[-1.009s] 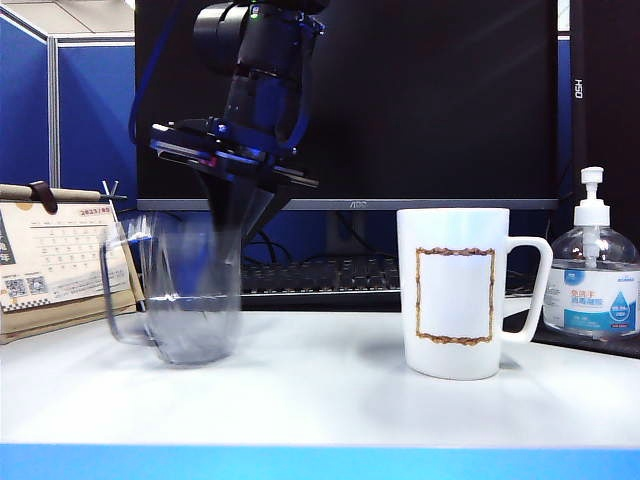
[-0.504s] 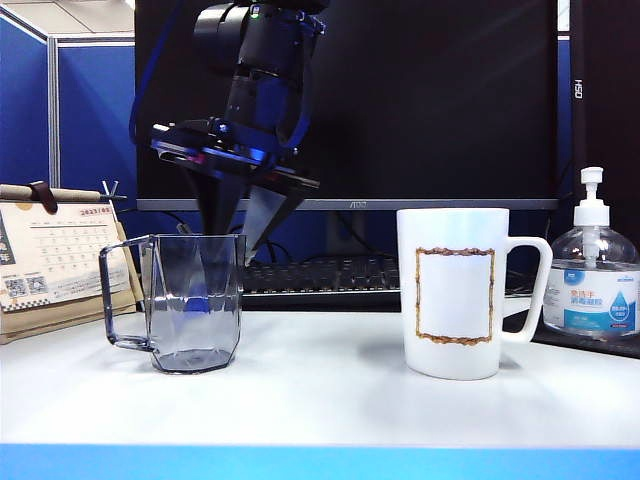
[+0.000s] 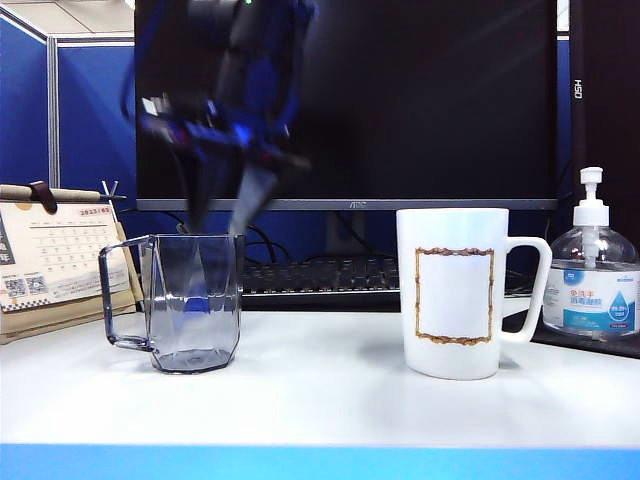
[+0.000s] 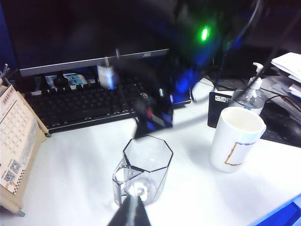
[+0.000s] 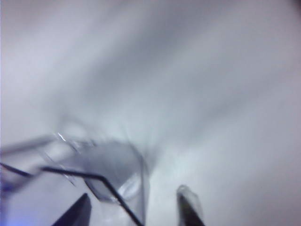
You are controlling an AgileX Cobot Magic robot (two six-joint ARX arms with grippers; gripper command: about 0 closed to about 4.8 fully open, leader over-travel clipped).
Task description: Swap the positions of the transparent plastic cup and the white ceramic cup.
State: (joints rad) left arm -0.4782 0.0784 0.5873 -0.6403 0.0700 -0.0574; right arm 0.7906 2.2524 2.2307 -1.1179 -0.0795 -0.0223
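Note:
The transparent plastic cup [image 3: 192,302] stands upright on the white table, left of centre, with its handle pointing left. Well apart on the right stands the white ceramic cup [image 3: 455,292], handle to the right. My right gripper [image 3: 225,212] reaches across and hangs blurred just over the clear cup's rim, open, gripping nothing. In the right wrist view the clear cup's [image 5: 113,165] wall and rim run between the spread fingers [image 5: 188,207]. My left gripper [image 4: 131,211] is shut and empty, held high and looking down on the clear cup [image 4: 143,172] and the white cup [image 4: 235,139].
A desk calendar [image 3: 55,262] stands close to the clear cup's left. Behind both cups are a keyboard [image 3: 320,275] and a monitor [image 3: 420,100]. A pump bottle [image 3: 592,270] sits right of the white cup. The blue table edge [image 3: 320,462] runs along the front.
The clear cup, blurred a second ago, now stands still on the table. My right gripper has opened off it and is lifting, blurred. The white cup has not moved.

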